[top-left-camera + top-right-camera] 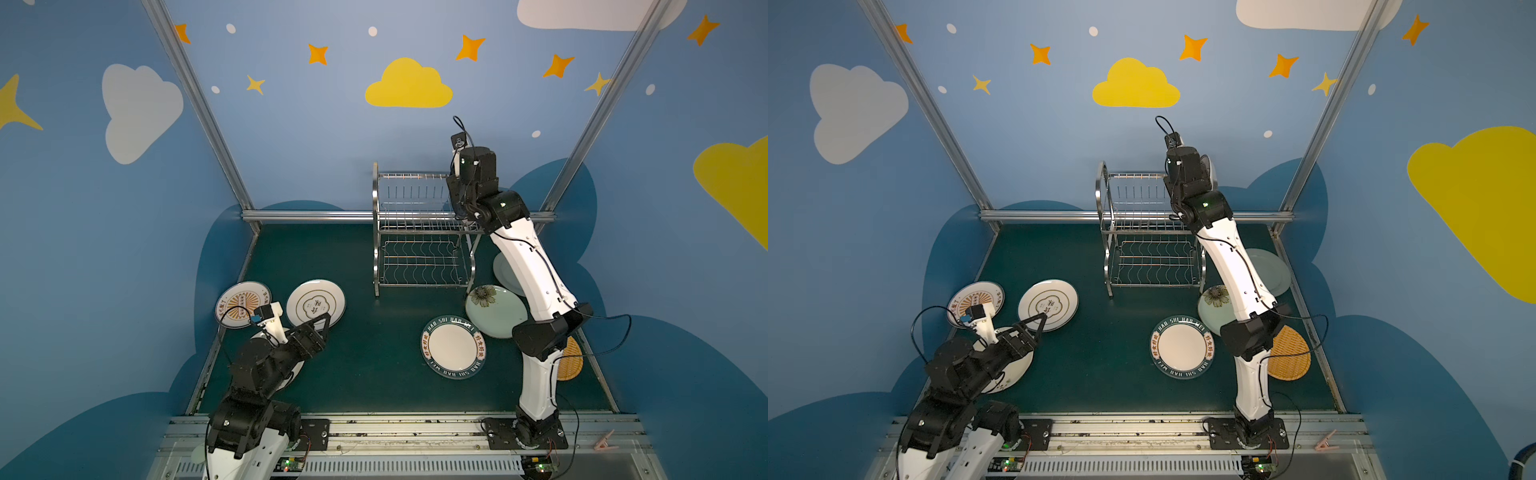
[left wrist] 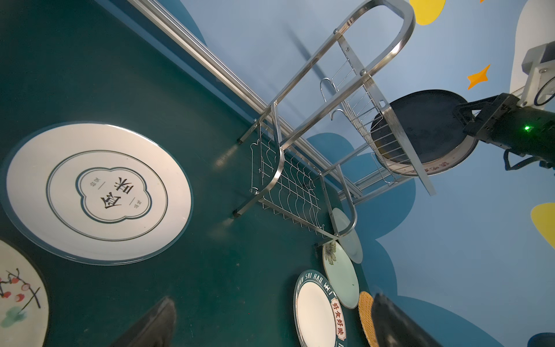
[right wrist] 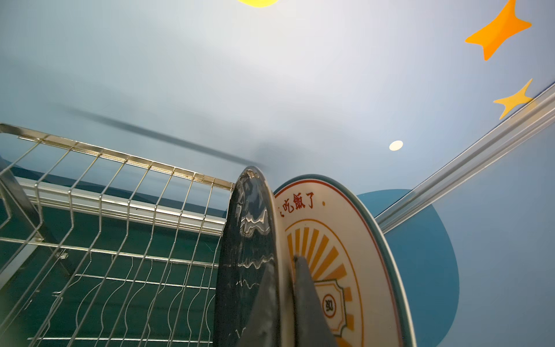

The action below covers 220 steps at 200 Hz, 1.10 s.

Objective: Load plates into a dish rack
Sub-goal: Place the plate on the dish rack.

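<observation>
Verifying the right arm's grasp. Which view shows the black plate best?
Left wrist: the black plate faces the lens broadside at the upper tier of the dish rack, right gripper clamped on its rim. Right wrist shows it edge-on beside the sunburst plate. In both top views the right arm hides most of it.

Showed a dark green table [image 1: 374,374], a shiny silver rack [image 1: 376,249] and blue walls [image 1: 291,145] with yellow clouds [image 1: 409,85] and orange stars [image 1: 469,48]. Showed a sunburst plate [image 1: 243,297], white with orange rays; a ringed plate [image 1: 316,305], white with thin rings; a lettered plate [image 1: 453,347], white inside a dark green rim; a flower plate [image 1: 494,316], pale green; a woven plate [image 1: 1289,353], orange; a black plate [image 3: 246,255], glossy.
</observation>
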Tool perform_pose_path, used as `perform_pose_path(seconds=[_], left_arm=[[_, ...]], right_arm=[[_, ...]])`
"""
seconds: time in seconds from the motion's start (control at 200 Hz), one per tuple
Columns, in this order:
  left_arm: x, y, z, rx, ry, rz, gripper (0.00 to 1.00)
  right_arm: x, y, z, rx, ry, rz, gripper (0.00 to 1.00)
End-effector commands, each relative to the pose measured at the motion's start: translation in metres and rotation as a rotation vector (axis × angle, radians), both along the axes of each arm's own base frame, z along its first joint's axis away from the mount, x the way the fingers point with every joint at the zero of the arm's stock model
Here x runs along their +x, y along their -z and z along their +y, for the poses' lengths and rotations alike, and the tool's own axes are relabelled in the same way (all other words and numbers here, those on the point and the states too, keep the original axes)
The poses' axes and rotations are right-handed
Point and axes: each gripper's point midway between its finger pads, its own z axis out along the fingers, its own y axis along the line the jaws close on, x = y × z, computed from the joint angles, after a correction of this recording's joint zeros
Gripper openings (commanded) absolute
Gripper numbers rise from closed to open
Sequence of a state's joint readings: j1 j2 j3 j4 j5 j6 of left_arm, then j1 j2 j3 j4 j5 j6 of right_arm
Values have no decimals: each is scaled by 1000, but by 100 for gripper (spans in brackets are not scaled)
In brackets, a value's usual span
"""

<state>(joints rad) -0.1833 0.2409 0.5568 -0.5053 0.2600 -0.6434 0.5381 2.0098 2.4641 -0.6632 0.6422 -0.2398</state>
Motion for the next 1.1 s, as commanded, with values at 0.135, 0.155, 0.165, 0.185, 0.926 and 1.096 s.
perform_pose_path(seconds=[0.135, 0.155, 0.165, 0.185, 0.926, 1.096], left_arm=[[-1, -7, 1, -1, -2, -35, 100], [-1, -7, 1, -1, -2, -36, 100], [-1, -7, 1, -1, -2, -35, 100], [-1, -7, 1, -1, -2, -36, 100], [-2, -8, 1, -4, -1, -39, 100], [-2, -7, 0, -3, 0, -37, 100]], right_arm=[[-7, -11, 3, 28, -4, -33, 0], [-8, -11, 4, 27, -6, -33, 0], [-8, -11, 3, 27, -5, -33, 0], [-9, -11, 3, 28, -3, -33, 0], [-32, 14, -7, 37, 24, 12, 0], [-35, 18, -9, 41, 26, 18, 0]])
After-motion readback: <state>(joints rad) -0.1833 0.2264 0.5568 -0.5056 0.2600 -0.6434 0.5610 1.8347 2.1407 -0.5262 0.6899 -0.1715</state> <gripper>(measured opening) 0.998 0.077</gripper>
